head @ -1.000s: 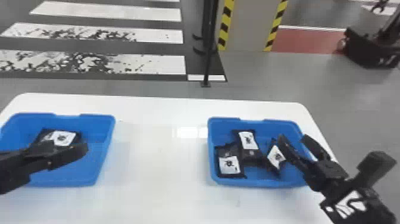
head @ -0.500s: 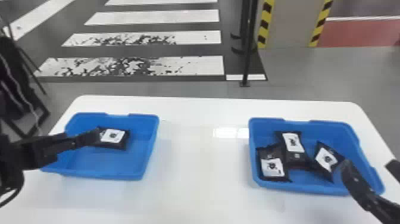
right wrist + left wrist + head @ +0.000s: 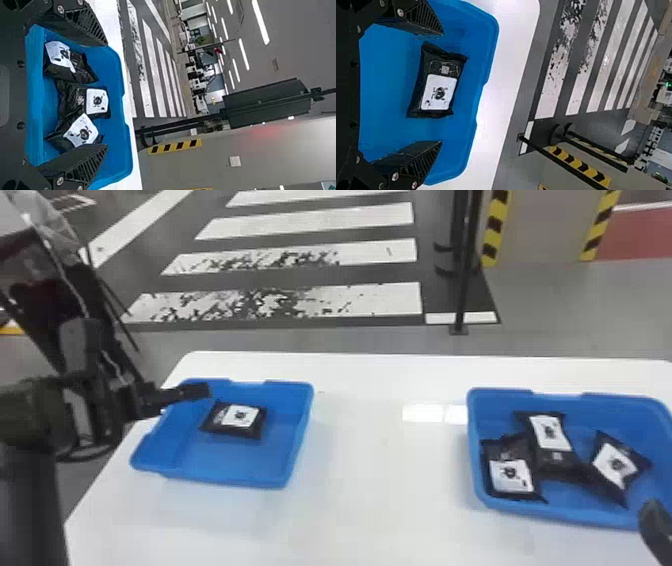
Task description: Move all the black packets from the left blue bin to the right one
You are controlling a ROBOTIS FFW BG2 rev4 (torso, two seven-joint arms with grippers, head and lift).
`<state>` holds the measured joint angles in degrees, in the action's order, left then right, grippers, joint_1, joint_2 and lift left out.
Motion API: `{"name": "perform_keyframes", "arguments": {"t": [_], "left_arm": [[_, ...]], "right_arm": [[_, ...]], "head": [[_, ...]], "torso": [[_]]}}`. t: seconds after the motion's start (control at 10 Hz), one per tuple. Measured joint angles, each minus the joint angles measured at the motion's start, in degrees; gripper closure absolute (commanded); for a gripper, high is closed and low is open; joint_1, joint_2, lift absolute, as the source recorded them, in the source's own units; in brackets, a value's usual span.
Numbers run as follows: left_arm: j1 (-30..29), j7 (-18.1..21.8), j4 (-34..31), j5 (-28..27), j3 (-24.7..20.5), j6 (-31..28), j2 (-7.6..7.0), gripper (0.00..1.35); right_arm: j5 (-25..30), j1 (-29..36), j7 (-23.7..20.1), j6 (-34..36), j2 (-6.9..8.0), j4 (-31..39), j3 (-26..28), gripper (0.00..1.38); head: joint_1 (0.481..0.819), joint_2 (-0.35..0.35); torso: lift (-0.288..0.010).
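In the head view my left gripper [image 3: 186, 396] is over the back-left part of the left blue bin [image 3: 250, 473], beside the one black packet [image 3: 239, 421] lying there. The left wrist view has this gripper [image 3: 441, 88] open, its two fingers wide apart, with the packet [image 3: 438, 85] flat on the bin floor beyond them. Three black packets [image 3: 511, 476] with white labels lie close together in the right blue bin [image 3: 550, 514]. By that bin's front-right corner is my right gripper [image 3: 656, 524]; in the right wrist view the gripper [image 3: 106, 95] stands open, holding nothing.
Both bins stand on a white table [image 3: 380, 500], with bare tabletop between them. Behind the table are a thin black post [image 3: 467, 265] and a panel with yellow-black stripes [image 3: 545, 227]. Dark equipment [image 3: 65, 290] stands at the back left.
The head view has turned left, shifting both bins rightward in it. My left gripper has drawn back from the packet, toward the bin's back-left side. My right gripper has moved back from over the right bin.
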<state>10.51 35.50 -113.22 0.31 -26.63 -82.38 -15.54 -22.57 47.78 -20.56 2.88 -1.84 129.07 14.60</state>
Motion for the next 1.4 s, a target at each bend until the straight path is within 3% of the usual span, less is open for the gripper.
{"name": "perform_keyframes", "arguments": {"t": [0.2,0.4,1.1,1.4], "left_arm": [[7.6,-0.1,11.2,-2.3,4.0,0.0,-1.34,0.18],[12.4,-0.6,20.8,-4.1,5.5,-0.1,-1.74,0.21],[20.0,-5.6,39.2,-5.3,8.7,2.4,-1.62,0.24],[21.8,-8.2,43.6,-5.3,9.8,3.1,-1.42,0.58]], "right_arm": [[-0.3,-0.8,-0.7,0.8,0.0,-0.8,-0.4,0.13],[-0.5,-1.5,-1.0,1.4,0.0,-1.7,-0.8,0.13],[-1.4,-3.3,-1.3,2.0,0.0,-4.1,-1.5,0.13],[-2.0,-4.0,-1.4,2.2,0.0,-5.2,-1.9,0.13]], "head": [[0.695,0.196],[0.695,0.202],[0.695,0.203],[0.695,0.202]], "torso": [[-0.15],[-0.15],[-0.15],[-0.15]]}}
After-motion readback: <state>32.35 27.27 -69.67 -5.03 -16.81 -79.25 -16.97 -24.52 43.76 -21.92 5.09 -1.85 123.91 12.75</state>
